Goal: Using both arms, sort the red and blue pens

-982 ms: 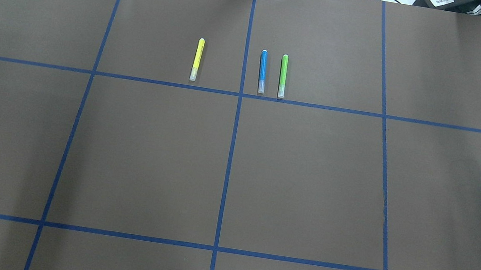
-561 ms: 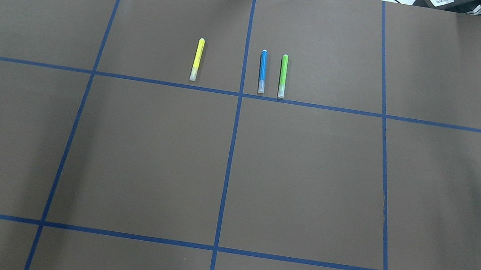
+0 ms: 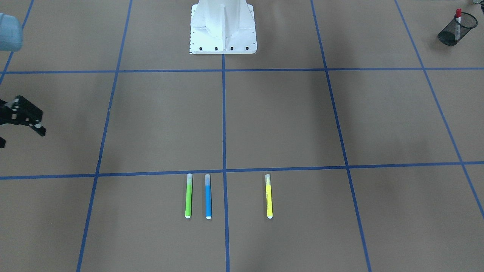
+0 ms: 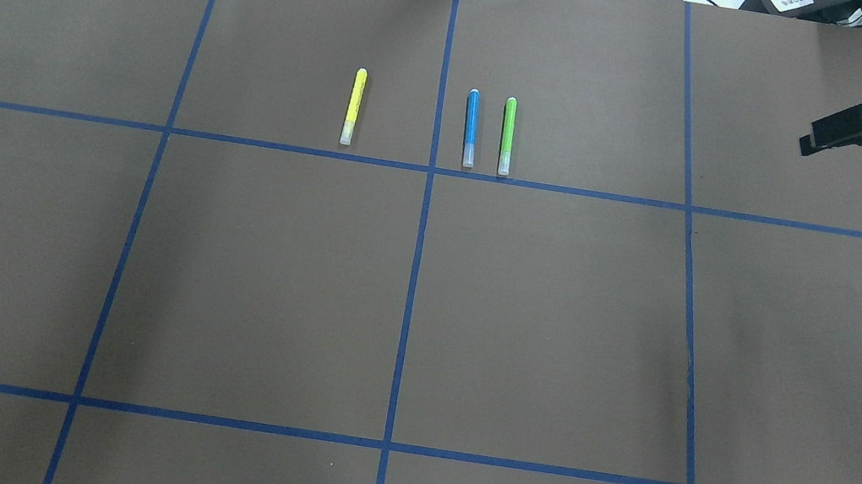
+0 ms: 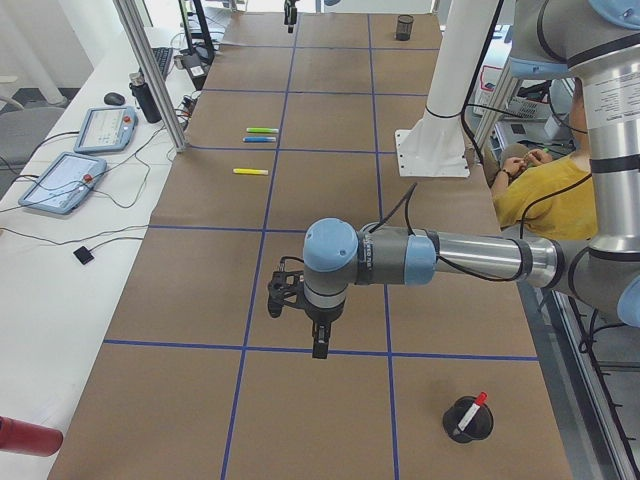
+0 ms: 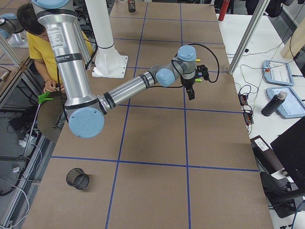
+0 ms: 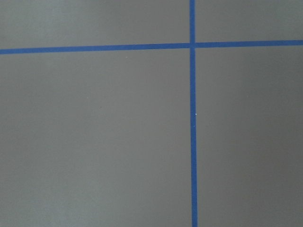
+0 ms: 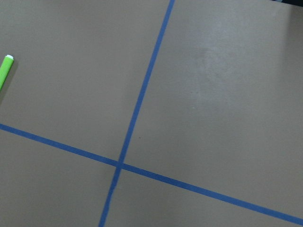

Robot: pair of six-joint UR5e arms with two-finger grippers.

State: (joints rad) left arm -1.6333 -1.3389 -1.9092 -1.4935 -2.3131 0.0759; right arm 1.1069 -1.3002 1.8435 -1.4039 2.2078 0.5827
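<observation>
Right gripper is hanging over bare table at the left edge of the front-facing view, its black fingers standing spread apart and holding nothing, well apart from the pens. Near the bottom of that view the blue pen is lying flat just beside the central tape line, with the green pen close on its other side and the yellow pen across the line. At the top right corner the red pen is standing tilted in a black mesh cup, far from the white pedestal base. From overhead, the right gripper is reaching in from the right edge, with the three pens lying side by side in a row near the table's far side. In the left-end view the left arm is stretching across the foreground with the left gripper pointing down above the paper; I cannot tell how far its jaws are parted. The cup with the red pen is sitting near it, and a person in a yellow shirt is sitting at the right. In the right-end view the right arm is extending over the table, and a second mesh cup is standing in the foreground. Left wrist camera is showing only brown paper and crossing tape. Right wrist camera is catching one end of the green pen at its left edge.
</observation>
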